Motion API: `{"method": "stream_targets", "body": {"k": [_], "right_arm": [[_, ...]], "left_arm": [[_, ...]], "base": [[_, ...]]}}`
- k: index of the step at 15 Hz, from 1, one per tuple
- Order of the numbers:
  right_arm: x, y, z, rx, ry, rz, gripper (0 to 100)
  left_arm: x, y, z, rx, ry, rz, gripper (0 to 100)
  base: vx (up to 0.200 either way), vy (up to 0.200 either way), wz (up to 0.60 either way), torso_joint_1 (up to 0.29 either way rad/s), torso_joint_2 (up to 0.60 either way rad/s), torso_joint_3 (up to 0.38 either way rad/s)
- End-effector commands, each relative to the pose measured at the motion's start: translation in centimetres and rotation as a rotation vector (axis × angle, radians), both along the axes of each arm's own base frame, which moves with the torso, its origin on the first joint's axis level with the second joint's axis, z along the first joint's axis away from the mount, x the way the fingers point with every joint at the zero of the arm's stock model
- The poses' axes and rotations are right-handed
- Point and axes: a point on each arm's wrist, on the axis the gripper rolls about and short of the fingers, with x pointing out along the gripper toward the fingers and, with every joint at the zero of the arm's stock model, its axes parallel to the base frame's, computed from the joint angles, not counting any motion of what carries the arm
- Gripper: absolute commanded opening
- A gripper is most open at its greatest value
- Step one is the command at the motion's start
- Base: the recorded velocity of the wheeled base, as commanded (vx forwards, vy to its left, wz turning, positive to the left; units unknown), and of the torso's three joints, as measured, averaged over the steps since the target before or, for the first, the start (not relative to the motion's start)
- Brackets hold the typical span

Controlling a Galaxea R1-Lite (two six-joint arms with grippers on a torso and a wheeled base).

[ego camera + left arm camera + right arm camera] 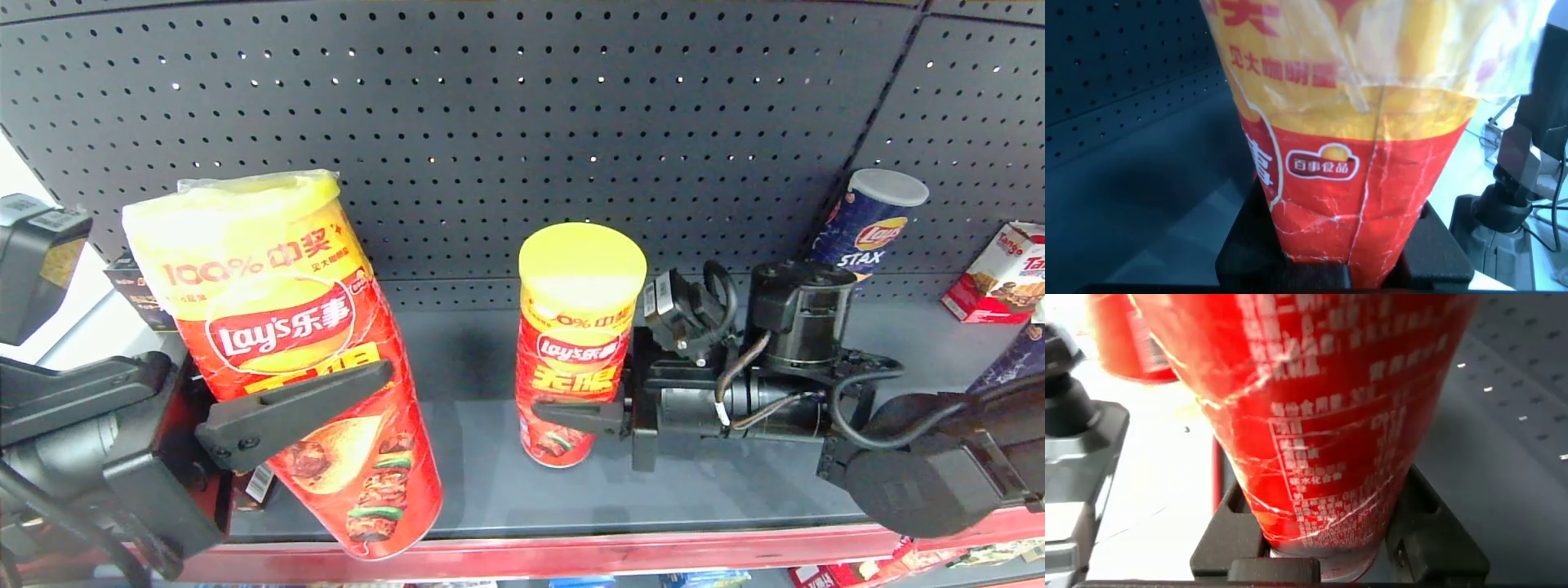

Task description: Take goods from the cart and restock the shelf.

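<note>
Left can [286, 327]: red chip tube with a yellow top, film-wrapped. It is tilted, top leaning left, with its base over the red front lip [571, 555] of the shelf [694, 482]. Cannot tell whether it touches.
Left gripper [326, 392]: fingers clamped on the left can's lower half, one finger crossing the front of the tube.
Right can [575, 343]: smaller tube of the same kind, upright on the shelf near mid-board, well apart from the left can.
Right gripper [563, 408]: reaches in from the right, fingers closed around the right can low on its body.
Pegboard [490, 122]: dark perforated panel behind the shelf.
Blue can [869, 220]: rear right, leaning against the pegboard.
Box [992, 273]: red, far right on the shelf.
</note>
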Motion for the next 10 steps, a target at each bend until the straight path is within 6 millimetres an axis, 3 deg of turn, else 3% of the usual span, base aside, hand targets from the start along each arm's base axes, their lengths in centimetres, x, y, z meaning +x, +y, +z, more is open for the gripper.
{"method": "stream_targets", "body": {"k": [1,10], "right_arm": [[-1.0,-0.1,-0.7,-0.015,0.019,0.015,0],[-0.2,0.3,-3.4,-0.046,0.058,0.011,0]], "left_arm": [[0.0,0.0,0.0,-0.001,-0.001,0.002,0],[-0.1,0.0,0.1,-0.006,0.004,0.001,0]], "base": [[0.000,0.000,0.00,0.000,0.00,0.000],[0.000,0.000,0.00,0.000,0.00,0.000]]}}
